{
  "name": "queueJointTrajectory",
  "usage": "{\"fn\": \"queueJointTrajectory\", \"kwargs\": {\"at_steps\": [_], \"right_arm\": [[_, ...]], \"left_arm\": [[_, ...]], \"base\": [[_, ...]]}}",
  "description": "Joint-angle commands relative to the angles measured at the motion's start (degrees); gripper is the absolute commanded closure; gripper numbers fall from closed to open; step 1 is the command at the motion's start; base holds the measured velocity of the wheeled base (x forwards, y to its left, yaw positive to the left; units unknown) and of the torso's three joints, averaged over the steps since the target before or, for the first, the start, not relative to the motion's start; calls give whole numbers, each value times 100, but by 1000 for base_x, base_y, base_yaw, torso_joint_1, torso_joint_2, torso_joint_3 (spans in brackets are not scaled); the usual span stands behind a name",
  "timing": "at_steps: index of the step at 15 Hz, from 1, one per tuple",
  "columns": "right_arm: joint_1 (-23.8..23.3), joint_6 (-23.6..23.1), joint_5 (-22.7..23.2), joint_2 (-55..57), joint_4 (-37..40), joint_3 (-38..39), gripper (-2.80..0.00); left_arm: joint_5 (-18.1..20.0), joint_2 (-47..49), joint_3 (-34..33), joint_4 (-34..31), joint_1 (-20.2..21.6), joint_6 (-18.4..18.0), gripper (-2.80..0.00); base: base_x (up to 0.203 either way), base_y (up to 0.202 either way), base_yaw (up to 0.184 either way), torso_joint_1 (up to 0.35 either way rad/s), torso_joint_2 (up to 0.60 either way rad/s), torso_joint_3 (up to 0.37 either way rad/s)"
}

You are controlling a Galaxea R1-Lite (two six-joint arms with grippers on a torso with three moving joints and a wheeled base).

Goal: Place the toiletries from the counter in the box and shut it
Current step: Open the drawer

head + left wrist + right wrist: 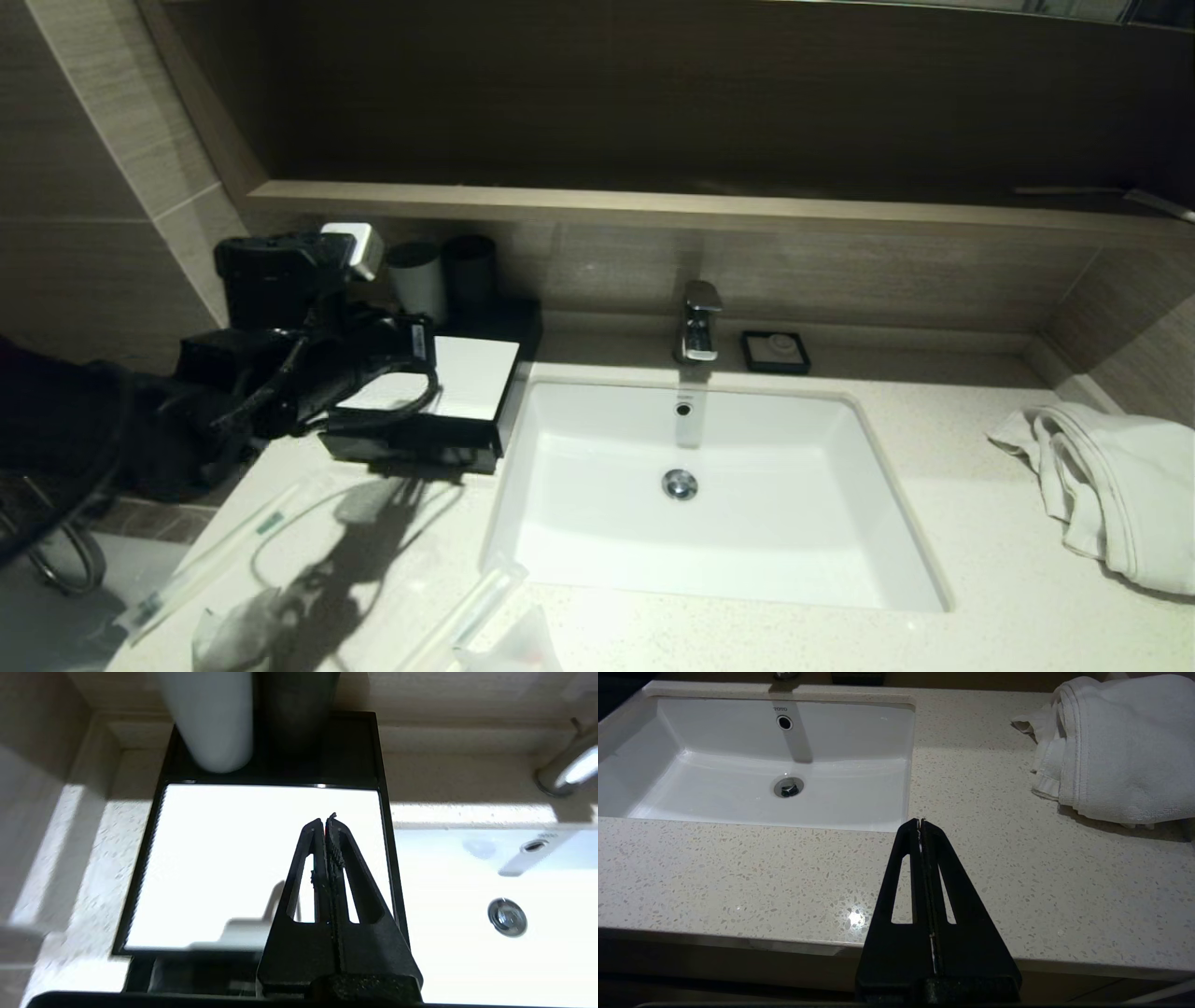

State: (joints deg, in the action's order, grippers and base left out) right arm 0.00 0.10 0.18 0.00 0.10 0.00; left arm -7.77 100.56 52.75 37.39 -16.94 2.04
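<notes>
We found the left gripper (325, 822) poised over the box (233, 868), its jaws pressed together with nothing between them, their tips above the white top panel towards the side nearest the sink (467, 933). In the head view the left arm covered the box's (467, 373) near left part, so we could not tell whether the tips touched the panel or hung just above it. Beyond the jaws, at the far end of the box, a white cup (210, 718) and a black cup (294, 714) stood side by side. The toiletries lay well behind the jaws, on the near left stretch of the counter (934, 597): a long clear-wrapped stick with a green mark (233, 546), a second wrapped stick (471, 607) near the sink's front corner, and small white packets (233, 630) at the counter's front edge. The right gripper (921, 823) hung above the front of the counter, jaws likewise closed on nothing, with the white towel (1120, 746) ahead of it to one side and the sink (761, 765) ahead to the other. The tap (698, 322) and a small black soap dish (775, 351) stood behind the basin.
</notes>
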Motion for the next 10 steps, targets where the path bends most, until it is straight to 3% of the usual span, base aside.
{"fn": "queueJointTrajectory", "kwargs": {"at_steps": [1, 6, 10], "right_arm": [[0, -1, -1, 0, -1, 0, 0], [0, -1, -1, 0, -1, 0, 0], [0, -1, -1, 0, -1, 0, 0]], "left_arm": [[-6, -690, -351, -64, 18, 0, 0], [-10, -1788, -731, -1214, 280, 5, 0], [-17, -2261, -983, -2223, 942, 9, 0]], "base": [[0, 0, 0, 0, 0, 0], [0, 0, 0, 0, 0, 0], [0, 0, 0, 0, 0, 0]]}}
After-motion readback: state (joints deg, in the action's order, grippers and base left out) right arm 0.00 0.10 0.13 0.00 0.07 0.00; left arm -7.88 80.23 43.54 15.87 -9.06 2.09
